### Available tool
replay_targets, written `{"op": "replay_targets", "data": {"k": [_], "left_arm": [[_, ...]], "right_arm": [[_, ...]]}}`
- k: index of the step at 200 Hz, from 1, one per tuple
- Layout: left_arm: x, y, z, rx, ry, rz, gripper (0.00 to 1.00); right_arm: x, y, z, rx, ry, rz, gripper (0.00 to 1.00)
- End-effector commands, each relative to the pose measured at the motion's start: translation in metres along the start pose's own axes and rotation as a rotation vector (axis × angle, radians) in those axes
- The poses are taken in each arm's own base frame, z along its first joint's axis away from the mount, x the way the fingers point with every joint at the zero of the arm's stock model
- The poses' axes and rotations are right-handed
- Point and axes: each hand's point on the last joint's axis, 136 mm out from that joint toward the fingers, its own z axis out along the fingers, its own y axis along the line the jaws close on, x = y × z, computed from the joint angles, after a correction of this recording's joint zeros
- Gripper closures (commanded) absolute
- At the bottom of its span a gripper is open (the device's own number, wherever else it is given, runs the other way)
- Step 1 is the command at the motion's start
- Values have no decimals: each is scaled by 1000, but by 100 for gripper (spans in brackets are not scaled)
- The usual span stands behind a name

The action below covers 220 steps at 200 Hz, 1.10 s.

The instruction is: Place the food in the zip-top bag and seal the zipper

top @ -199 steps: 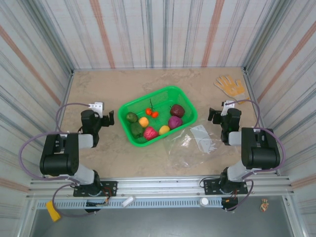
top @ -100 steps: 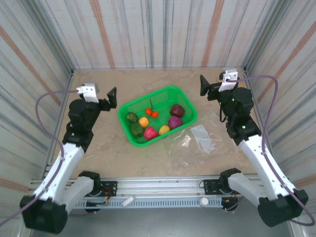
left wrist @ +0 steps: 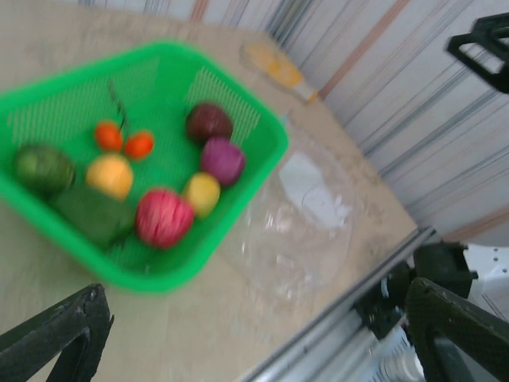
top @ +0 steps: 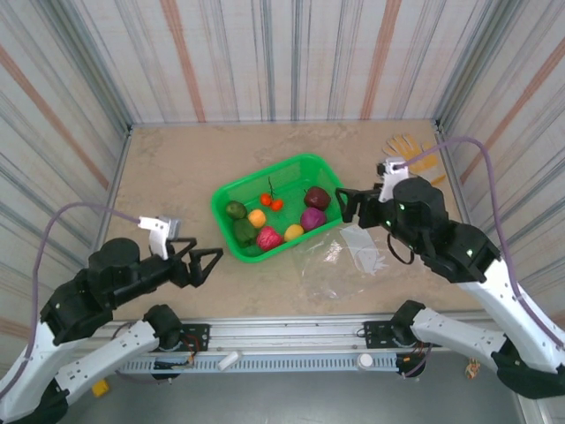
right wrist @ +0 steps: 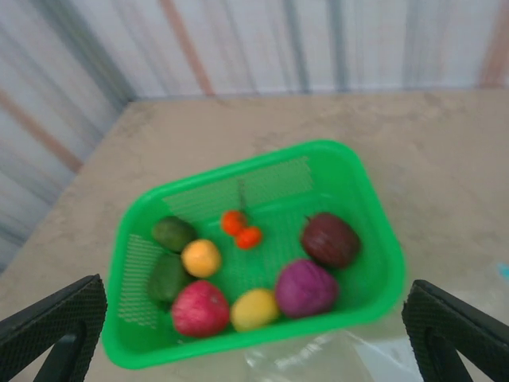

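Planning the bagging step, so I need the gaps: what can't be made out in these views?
Zip-top bag: top view, clear film too faint to tell its mouth, or whether sealed; right wrist view, cut off by the bottom edge.
Yellow glove: top view, partly behind the right arm.
Dark green food: left wrist view, blurred, kind unclear.

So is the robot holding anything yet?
No, nothing. The left gripper and right gripper both hang open and empty. The food sits in the green basket, and the zip-top bag lies beside it.
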Motion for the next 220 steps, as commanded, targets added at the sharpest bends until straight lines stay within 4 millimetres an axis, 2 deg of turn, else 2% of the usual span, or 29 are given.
{"op": "replay_targets", "data": {"k": [1, 10, 21, 32, 55, 73, 84, 103, 117, 137, 161, 175, 197, 220], "left_arm": [[58, 47, -33, -192, 156, -253, 1], [63, 57, -40, -206, 108, -330, 1], [62, 60, -46, -187, 58, -340, 1], [64, 59, -41, -190, 88, -321, 1], [78, 29, 3, -91, 280, -206, 1], [77, 11, 41, 10, 304, -163, 3], [77, 1, 62, 52, 331, -126, 13], [90, -9, 97, 84, 456, -57, 31], [102, -18, 117, 105, 530, -6, 37], [117, -24, 135, 94, 627, 57, 43], [133, -22, 151, 81, 701, 37, 43], [132, -13, 162, 29, 678, 49, 41], [114, 6, 188, -37, 634, 8, 40], [92, 26, 214, -77, 585, -50, 41]], "right_arm": [[31, -25, -13, 3, 72, 88, 1], [38, -35, -6, 42, 116, 106, 1], [49, -48, 4, 106, 171, 115, 1], [60, -59, 16, 162, 211, 124, 1], [88, -80, 37, 274, 332, 114, 1], [108, -99, 52, 328, 408, 168, 1], [117, -107, 61, 314, 433, 226, 0], [126, -128, 69, 352, 464, 307, 2], [135, -150, 73, 427, 483, 368, 2], [141, -180, 74, 522, 465, 458, 2], [149, -199, 79, 548, 423, 605, 2], [152, -206, 84, 559, 406, 627, 2], [153, -226, 90, 651, 375, 613, 1], [161, -240, 101, 688, 336, 690, 2]]}}
